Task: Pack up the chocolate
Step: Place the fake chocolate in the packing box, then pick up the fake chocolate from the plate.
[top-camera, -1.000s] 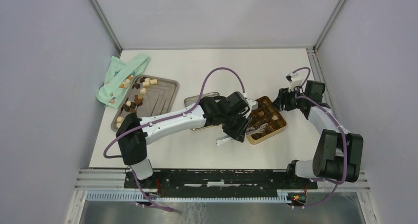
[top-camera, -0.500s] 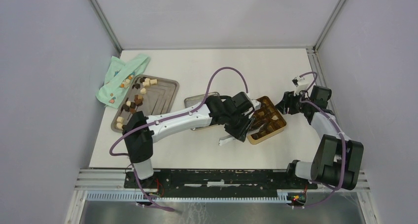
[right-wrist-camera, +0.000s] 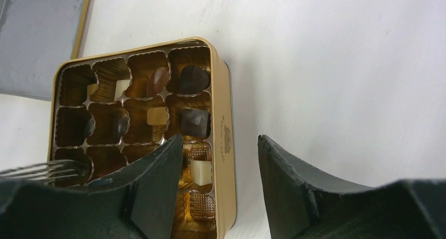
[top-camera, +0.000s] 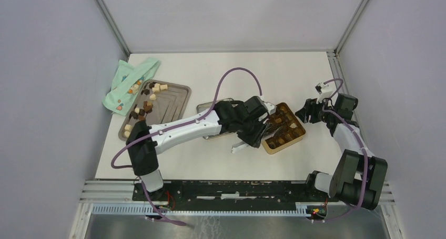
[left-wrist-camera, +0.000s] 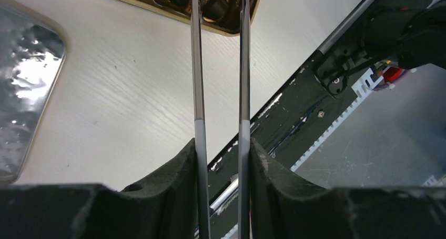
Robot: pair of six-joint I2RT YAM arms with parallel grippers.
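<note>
This is a robotics lab cell, not a kitchen or a shop. A white table (top-camera: 210,162) stands boxed in by plain pale-grey panels (top-camera: 47,91) along its left, far and right edges. The panels are held by aluminium posts (top-camera: 109,23) rising from the far corners. Along the near edge, a black mounting rail (top-camera: 236,190) on slotted aluminium bars (top-camera: 110,186) carries the left arm (top-camera: 184,127) and the right arm (top-camera: 350,139), each trailing a bare purple cable (top-camera: 239,69).
</note>
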